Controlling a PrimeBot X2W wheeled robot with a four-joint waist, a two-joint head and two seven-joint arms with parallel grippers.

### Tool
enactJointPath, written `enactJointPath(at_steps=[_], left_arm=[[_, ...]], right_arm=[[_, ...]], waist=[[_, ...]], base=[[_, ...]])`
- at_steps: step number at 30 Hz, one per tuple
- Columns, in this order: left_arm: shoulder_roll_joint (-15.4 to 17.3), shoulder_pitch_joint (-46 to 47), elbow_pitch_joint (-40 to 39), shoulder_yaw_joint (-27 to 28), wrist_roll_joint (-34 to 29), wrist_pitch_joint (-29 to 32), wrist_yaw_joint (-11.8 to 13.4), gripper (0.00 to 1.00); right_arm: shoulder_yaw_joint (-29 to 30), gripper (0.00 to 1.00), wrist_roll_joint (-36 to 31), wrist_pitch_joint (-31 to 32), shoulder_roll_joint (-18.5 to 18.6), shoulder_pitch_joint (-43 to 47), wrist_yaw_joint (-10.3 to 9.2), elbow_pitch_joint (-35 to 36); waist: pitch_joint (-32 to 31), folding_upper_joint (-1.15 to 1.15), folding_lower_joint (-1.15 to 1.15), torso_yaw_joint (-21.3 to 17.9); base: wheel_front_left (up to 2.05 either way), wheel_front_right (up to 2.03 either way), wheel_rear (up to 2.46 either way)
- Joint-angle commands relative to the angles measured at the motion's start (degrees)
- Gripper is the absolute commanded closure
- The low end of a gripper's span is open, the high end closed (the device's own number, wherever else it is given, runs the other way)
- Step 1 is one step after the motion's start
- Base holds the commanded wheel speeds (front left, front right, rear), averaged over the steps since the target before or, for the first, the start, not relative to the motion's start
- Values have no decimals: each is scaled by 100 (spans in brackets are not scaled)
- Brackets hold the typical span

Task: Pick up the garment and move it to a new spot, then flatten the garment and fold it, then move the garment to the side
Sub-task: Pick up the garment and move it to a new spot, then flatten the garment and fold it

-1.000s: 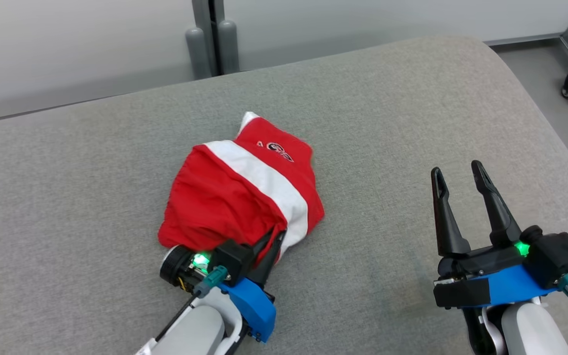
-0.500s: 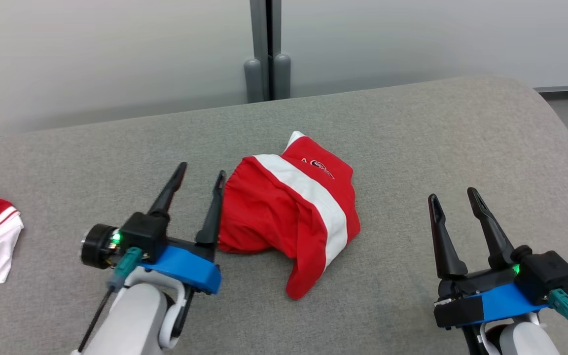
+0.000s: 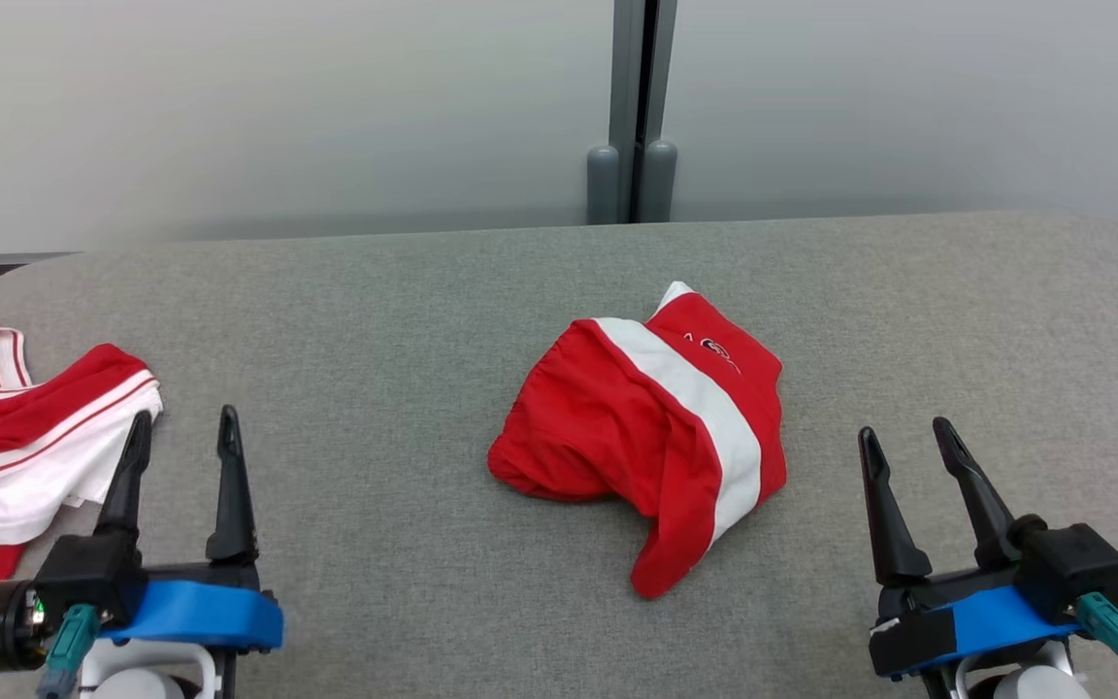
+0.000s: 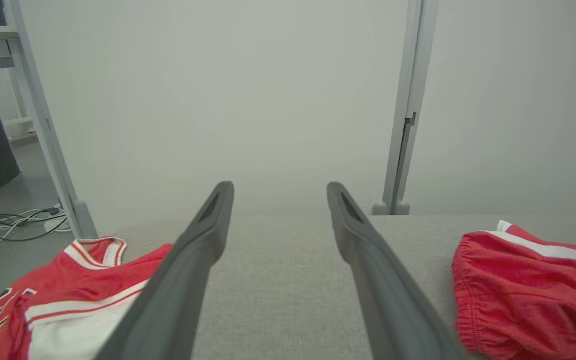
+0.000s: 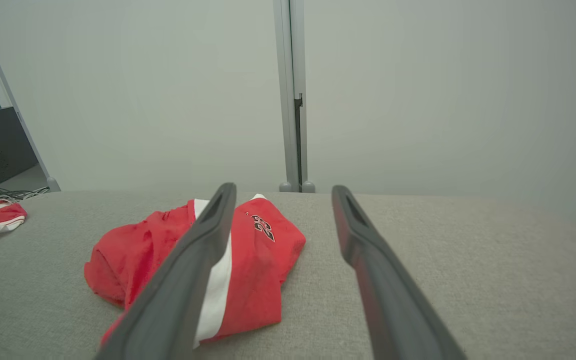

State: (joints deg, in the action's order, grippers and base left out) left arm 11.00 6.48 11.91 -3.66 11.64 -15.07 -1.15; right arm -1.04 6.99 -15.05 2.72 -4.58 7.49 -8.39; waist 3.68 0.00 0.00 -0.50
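garment (image 3: pixel 646 437): red shorts with a broad white stripe and a small printed mark; lay crumpled in a loose heap, not flat, not folded
garment position: on the grey fabric desk (image 3: pixel 404 311), about mid-width, between the two grippers and a bit farther out than their tips; one red end trailed toward the robot's side
left gripper (image 3: pixel 184 417): jaws spread wide, nothing between the fingers, not touching any cloth; sat well above the desk at the near left, fingers pointing away from the robot
right gripper (image 3: pixel 904 429): also wide open and empty; near right, well apart from the garment, fingers pointing away from the robot
contact: neither gripper touched the garment; bare desk showed between each gripper and it
second item: red and white jersey (image 3: pixel 25 427) lay rumpled at the desk's far left edge, just beside the left gripper's outer finger; touching or not, couldn't tell
right wrist view: garment sat partly behind the left-hand finger, mark facing up
left wrist view: garment at the right edge, jersey at lower left, bare desk between the fingers
background: grey post (image 3: pixel 632 107) between pale wall panels behind the desk's far edge
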Motion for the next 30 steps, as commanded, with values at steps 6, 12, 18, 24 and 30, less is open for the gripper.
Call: enactJointPath(at_steps=[6, 12, 18, 24, 30], left_arm=[[-243, -425, -124, 445, -192, -15, -237, 0], [-509, -687, -129, 734, -401, -15, -387, 0], [-656, -865, -140, 905, -539, -15, -494, 0], [-720, -905, -76, 936, -618, -15, -575, 0], [-745, -885, -37, 909, -676, -15, -614, 0]], right_arm=[[92, 0, -85, -20, 29, 198, 1, -184], [163, 0, -118, -20, 30, 357, 1, -366], [184, 0, -141, -20, 30, 480, 1, -517], [185, 0, -103, -20, 30, 523, 1, -598], [164, 0, -94, -20, 30, 493, 1, -626]], waist=[[-91, 0, 0, 196], [-220, 0, 0, 308], [-283, 0, 0, 322], [-355, 0, 0, 336], [-382, 0, 0, 321]], base=[[0, 0, 0], [0, 0, 0], [0, 0, 0], [0, 0, 0], [0, 0, 0]])
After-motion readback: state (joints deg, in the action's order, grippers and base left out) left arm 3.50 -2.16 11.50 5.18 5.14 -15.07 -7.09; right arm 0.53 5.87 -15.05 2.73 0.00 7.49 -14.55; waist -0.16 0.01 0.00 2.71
